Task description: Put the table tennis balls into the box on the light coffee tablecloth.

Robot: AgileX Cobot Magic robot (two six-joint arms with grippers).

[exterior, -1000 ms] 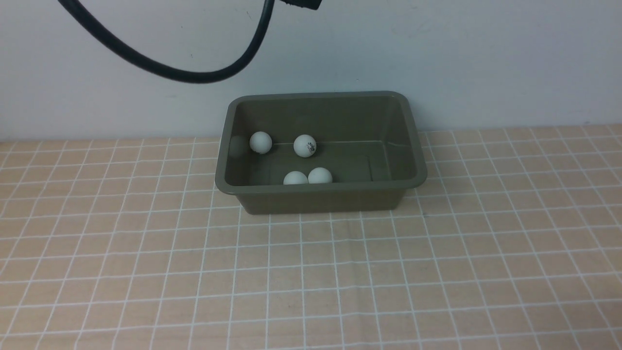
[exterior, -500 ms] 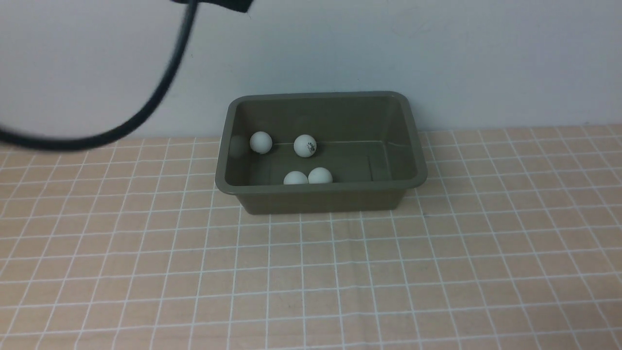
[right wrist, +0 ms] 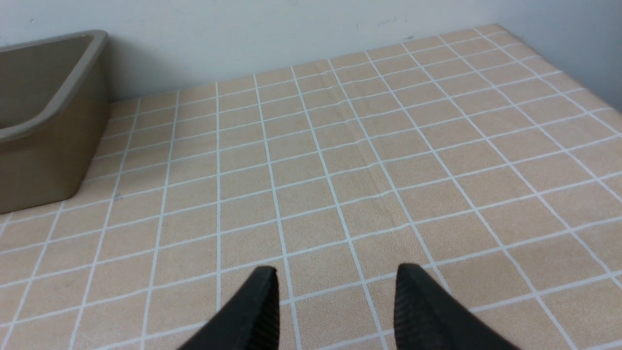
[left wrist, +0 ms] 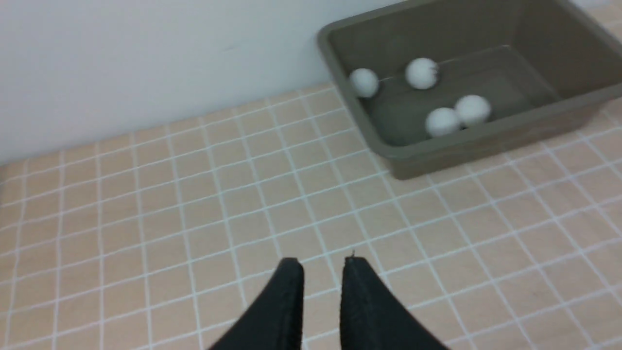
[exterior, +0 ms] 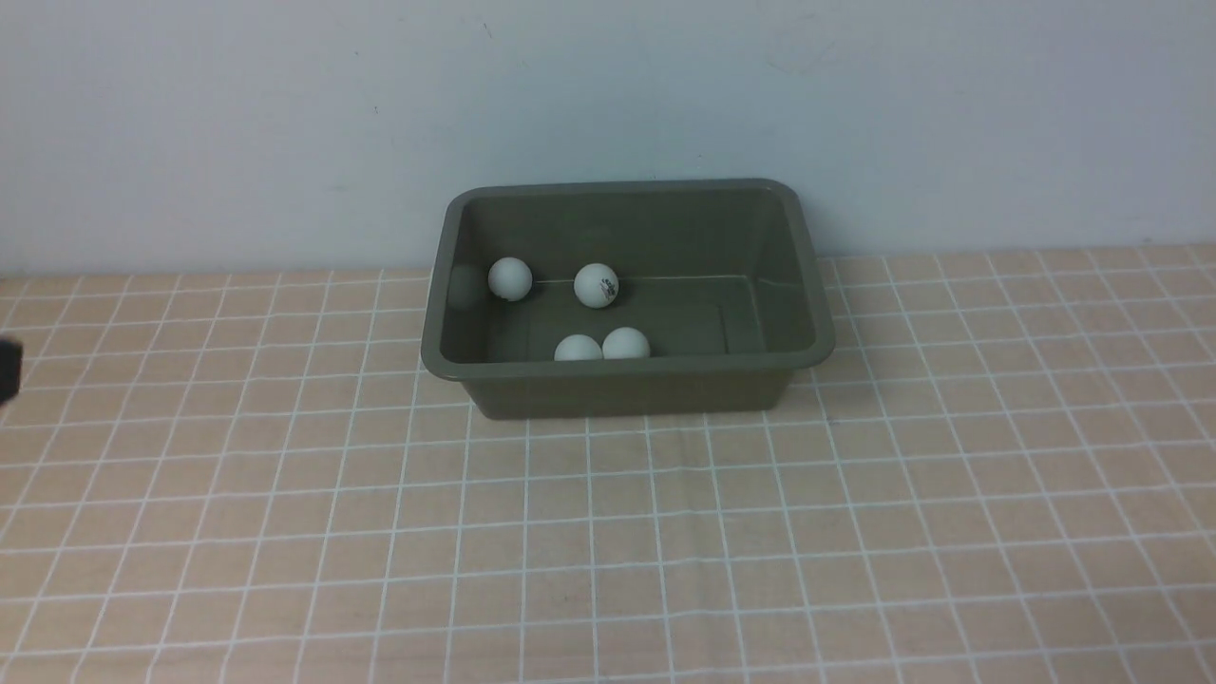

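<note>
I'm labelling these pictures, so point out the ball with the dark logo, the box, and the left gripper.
ball with the dark logo (exterior: 596, 285), front view, middle of ball.
box (exterior: 627, 367), front view, near rim.
left gripper (left wrist: 322, 265), left wrist view, between fingertips.

No readable text anywhere in the views.

The only marking is a small dark printed logo on one of the table tennis balls (exterior: 596, 285), the one lying in the box (exterior: 627, 366) toward its far wall, near the far edge of the table. The print is too small and blurred to make out as letters, in the front view and the left wrist view alike.
</note>
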